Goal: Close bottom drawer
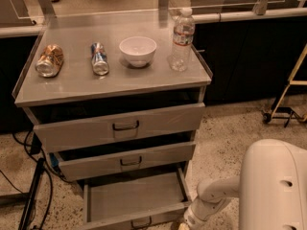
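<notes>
1. Grey cabinet: three drawers, all ajar.
2. White robot arm: 4 o'clock of frame.
3. Bottom drawer: 6 o'clock of frame, pulled out farthest.
4. Worktop.
5. Water bottle: upright, 3 o'clock of bowl.
6. Two cans: lying down, 9 o'clock of bowl.
7. Pincer: at the drawer's front right corner, cut by the frame edge; wide or narrow, cannot tell.

Matt metal bottom drawer — gripper beside
</notes>
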